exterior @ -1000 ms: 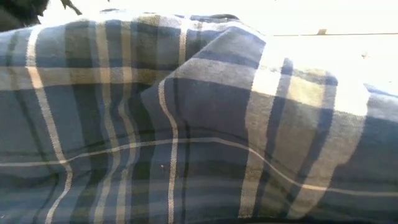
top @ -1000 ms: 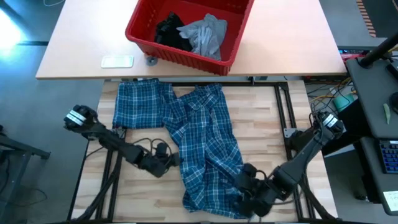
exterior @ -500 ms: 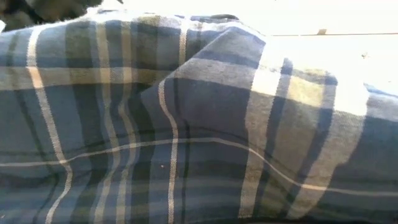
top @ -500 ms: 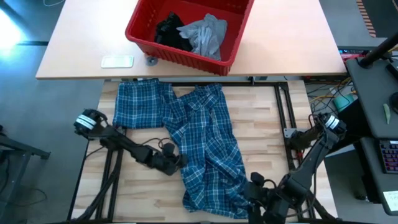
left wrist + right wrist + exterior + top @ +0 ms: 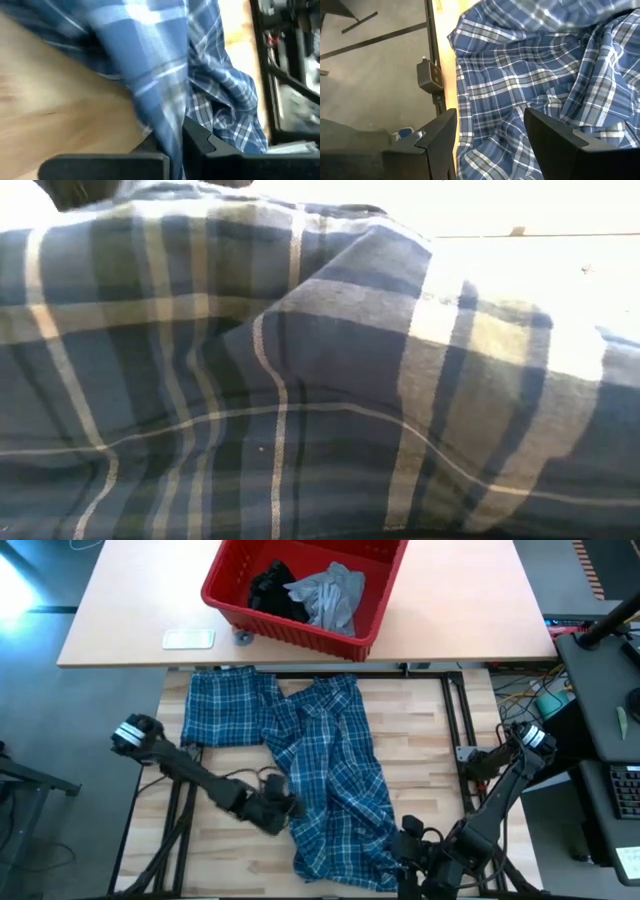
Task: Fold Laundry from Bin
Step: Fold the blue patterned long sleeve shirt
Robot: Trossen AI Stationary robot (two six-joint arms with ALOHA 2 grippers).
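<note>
The blue-and-white plaid shirt (image 5: 320, 770) lies crumpled lengthwise on the wooden table, one sleeve (image 5: 225, 708) spread flat at the far left. It fills the low view (image 5: 320, 380). My left gripper (image 5: 281, 812) is shut on the shirt's left edge. My right gripper (image 5: 405, 858) hovers open over the shirt's near right corner (image 5: 520, 100), touching nothing. The red bin (image 5: 232, 602) stands on the far tan table and holds a grey T-shirt (image 5: 330, 595) and a black garment (image 5: 272, 590). My left gripper pinches the shirt's left edge (image 5: 167, 137), about halfway along its length, between its two fingers. What runs between them looks like a bunched fold, not one flat layer. The fingers slant down from the table's left. The cloth rises a little there; the rest lies on the table.
A white flat object (image 5: 188, 638) and a small grey piece (image 5: 243, 636) lie on the far table beside the bin. Black frame rails (image 5: 455, 730) border the wooden table. Bare wood (image 5: 420, 740) shows to the right of the shirt.
My left gripper has moved right to the shirt's left edge, then slightly toward the near edge, and now has that edge between its fingers. The cloth there has risen a little. My right gripper has shifted toward the near right corner and then kept still.
</note>
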